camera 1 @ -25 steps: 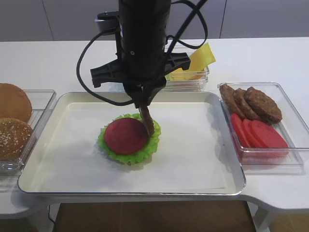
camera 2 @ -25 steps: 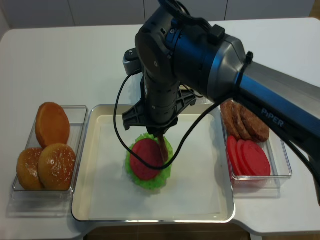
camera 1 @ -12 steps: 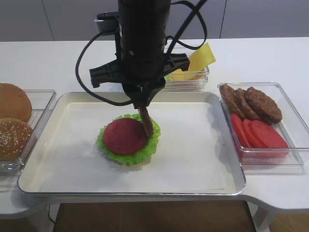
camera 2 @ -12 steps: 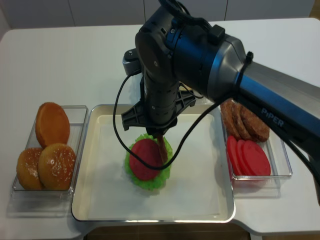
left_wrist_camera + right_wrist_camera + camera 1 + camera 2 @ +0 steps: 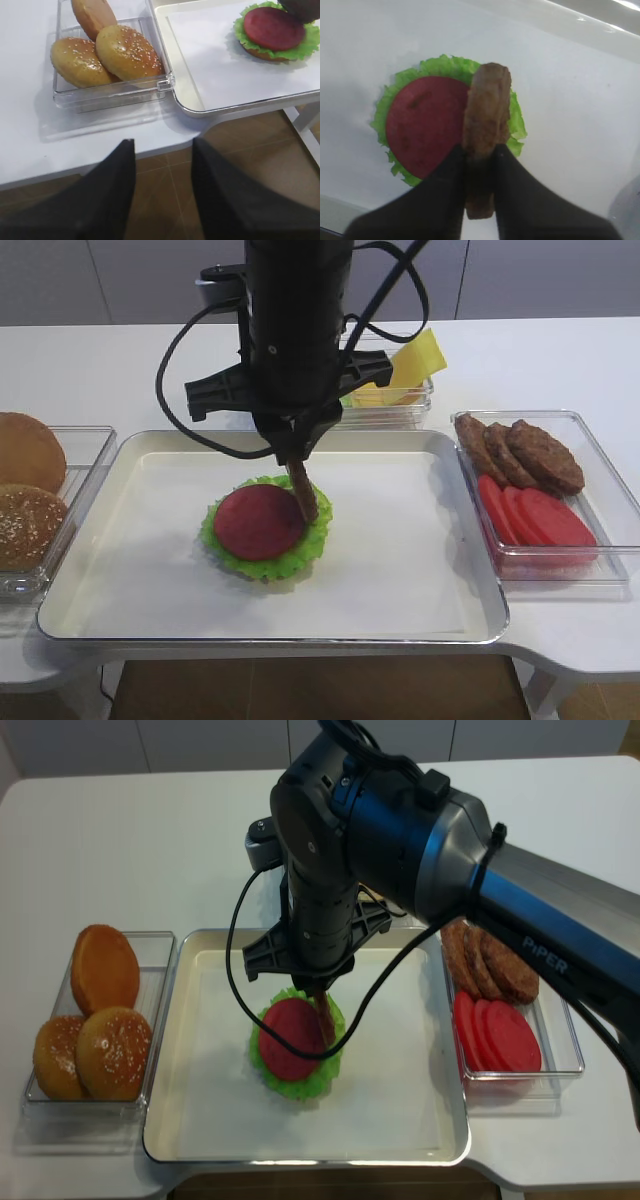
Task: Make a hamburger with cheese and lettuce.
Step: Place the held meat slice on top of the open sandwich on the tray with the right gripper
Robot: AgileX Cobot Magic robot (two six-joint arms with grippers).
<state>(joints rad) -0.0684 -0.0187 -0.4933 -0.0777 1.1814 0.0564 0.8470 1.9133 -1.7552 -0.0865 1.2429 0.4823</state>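
Patty (image 5: pixel 486 125) clamped edge-on in my right gripper (image 5: pixel 480 155), mid-frame over hamburger (image 5: pixel 432 122); left gripper (image 5: pixel 162 192) fingers spread, empty; bare tray (image 5: pixel 400 570) right.

A white surface (image 5: pixel 560 350) holds a shallow metal tray (image 5: pixel 470 615) lined with white paper. Left of the tray, a clear plastic box (image 5: pixel 112 92) contains three tan bun halves (image 5: pixel 127 50), two of them seeded. Right of the tray, another clear box (image 5: pixel 600 570) holds loose brown patties (image 5: pixel 540 452) at the back and overlapping red round slices (image 5: pixel 530 515) in front.
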